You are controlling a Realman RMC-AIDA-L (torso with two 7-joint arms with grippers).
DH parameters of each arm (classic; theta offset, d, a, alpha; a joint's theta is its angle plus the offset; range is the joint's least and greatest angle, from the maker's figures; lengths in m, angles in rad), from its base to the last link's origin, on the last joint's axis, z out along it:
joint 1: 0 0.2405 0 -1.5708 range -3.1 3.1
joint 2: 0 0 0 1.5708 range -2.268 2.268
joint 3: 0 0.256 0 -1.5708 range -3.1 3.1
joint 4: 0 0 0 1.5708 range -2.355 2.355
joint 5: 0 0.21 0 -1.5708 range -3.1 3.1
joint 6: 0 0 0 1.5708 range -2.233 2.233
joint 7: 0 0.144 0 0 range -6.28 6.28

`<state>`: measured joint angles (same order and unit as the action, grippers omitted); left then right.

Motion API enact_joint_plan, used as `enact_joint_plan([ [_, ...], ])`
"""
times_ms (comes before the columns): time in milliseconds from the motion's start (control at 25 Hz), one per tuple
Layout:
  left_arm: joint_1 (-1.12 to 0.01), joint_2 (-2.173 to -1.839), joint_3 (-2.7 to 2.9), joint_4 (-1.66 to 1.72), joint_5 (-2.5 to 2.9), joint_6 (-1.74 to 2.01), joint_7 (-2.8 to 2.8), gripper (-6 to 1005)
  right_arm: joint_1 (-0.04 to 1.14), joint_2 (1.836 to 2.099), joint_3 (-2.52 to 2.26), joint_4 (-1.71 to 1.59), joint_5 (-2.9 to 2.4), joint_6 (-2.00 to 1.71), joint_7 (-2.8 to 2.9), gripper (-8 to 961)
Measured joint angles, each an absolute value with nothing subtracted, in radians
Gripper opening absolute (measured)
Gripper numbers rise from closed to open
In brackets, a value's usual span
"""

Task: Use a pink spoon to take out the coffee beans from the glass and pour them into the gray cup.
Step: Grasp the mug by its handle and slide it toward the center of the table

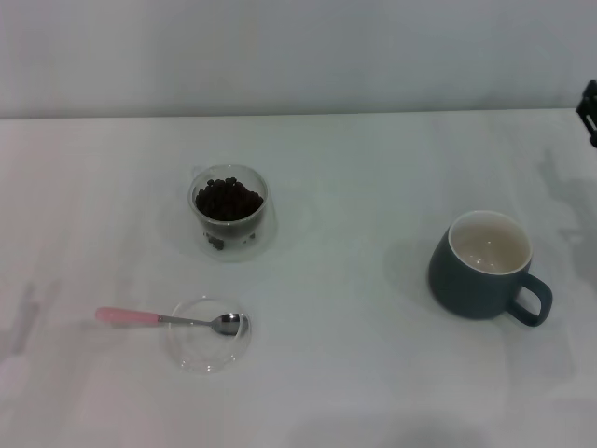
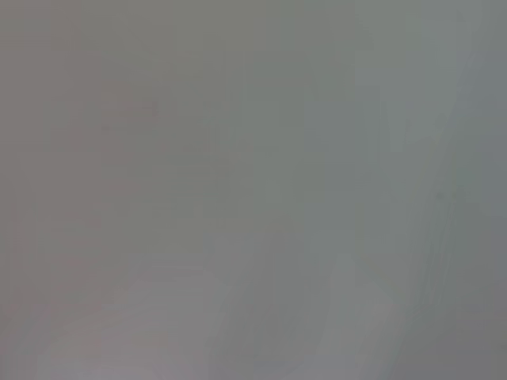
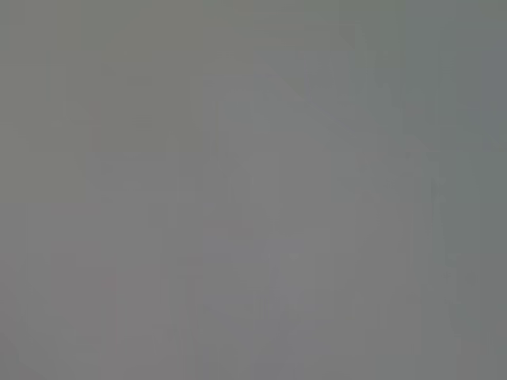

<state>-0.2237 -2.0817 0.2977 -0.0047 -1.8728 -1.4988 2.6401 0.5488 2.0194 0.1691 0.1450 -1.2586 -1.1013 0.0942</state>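
The glass [image 1: 230, 213] stands left of centre on the white table, with a heap of dark coffee beans [image 1: 228, 199] in it. In front of it the pink spoon [image 1: 168, 319] lies flat, its metal bowl resting in a shallow clear dish [image 1: 209, 350] and its pink handle pointing left. The gray cup [image 1: 485, 271] stands upright at the right, its cream inside bare and its handle toward the front right. A dark bit of my right gripper [image 1: 589, 110] shows at the far right edge, well away from everything. My left gripper is out of view. Both wrist views show only plain grey.
The white table [image 1: 354, 187] runs back to a pale wall. Open tabletop lies between the glass and the gray cup, and along the front edge.
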Motion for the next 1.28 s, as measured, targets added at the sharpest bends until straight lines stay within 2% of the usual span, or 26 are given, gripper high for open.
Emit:
enact_joint_plan([
  [320,-0.220,-2.080,0.304,-0.005,-1.869,-1.482,2.636,799,0.519,2.017,0.168,0.193,-1.333,-1.161,0.112,848],
  [480,-0.208,-2.078,0.305,-0.002,-1.868,-1.489,2.634,799,0.437,2.008,0.167,0.187,-1.497,-1.317,0.293,846],
  [640,-0.204,-2.076,0.305,0.003,-1.866,-1.489,2.634,800,0.301,2.001,0.134,0.056,-1.714,-1.532,0.609,845],
  [1280,-0.236,-2.073,0.305,0.022,-1.868,-1.490,2.634,800,0.128,2.002,-0.108,-0.032,-1.752,-1.689,0.660,840],
])
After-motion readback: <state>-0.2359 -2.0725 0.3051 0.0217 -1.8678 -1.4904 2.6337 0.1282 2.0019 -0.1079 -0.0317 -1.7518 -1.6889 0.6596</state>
